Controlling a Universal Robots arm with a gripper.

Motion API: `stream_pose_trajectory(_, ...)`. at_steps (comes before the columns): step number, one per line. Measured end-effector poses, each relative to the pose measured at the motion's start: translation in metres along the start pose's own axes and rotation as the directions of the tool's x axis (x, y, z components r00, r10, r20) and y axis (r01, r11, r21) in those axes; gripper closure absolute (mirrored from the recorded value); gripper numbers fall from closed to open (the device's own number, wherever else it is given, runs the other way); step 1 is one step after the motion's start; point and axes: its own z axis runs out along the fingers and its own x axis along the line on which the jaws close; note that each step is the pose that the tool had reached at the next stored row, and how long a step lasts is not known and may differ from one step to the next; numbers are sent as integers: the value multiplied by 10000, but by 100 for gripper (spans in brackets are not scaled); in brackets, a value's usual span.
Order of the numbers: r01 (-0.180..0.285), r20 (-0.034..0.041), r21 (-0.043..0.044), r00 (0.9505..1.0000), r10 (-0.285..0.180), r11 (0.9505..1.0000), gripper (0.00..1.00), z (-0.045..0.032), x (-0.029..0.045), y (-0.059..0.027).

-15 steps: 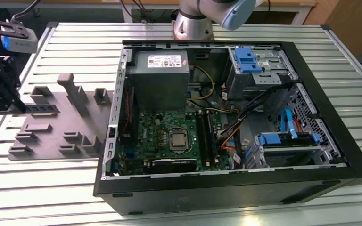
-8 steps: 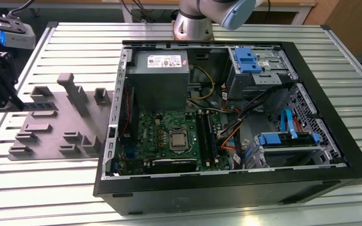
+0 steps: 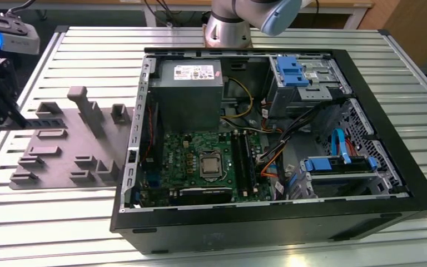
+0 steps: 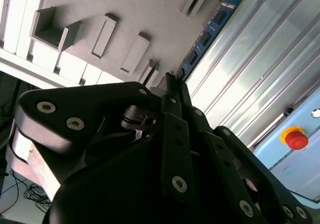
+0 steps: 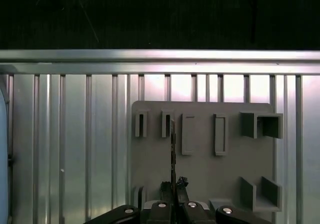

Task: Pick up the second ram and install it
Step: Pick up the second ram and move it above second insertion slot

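The second ram (image 4: 206,38) is a thin blue stick with black chips, and it juts out from my gripper (image 4: 170,82), which is shut on the middle of it. In the first wrist view the ram (image 5: 173,146) shows edge-on as a thin dark line running out from the gripper (image 5: 173,185). It hangs over the gray holder (image 5: 230,169), beside the holder's narrow slots. In the exterior view my gripper (image 3: 4,114) is at the far left, above the gray holder (image 3: 65,147). The motherboard's long black slots (image 3: 242,160) lie inside the open computer case.
The open black computer case (image 3: 273,222) lies on the slatted metal table (image 3: 73,222), with a power supply (image 3: 187,83), drive cages with blue clips (image 3: 291,72) and loose cables inside. The arm's base (image 3: 227,28) stands behind the case. A red stop button (image 4: 297,137) sits beyond the table.
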Motion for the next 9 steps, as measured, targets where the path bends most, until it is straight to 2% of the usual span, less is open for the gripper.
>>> stream_pose_trajectory(9,-10,0,0,10000,10,10000,86,-93,-4,0)
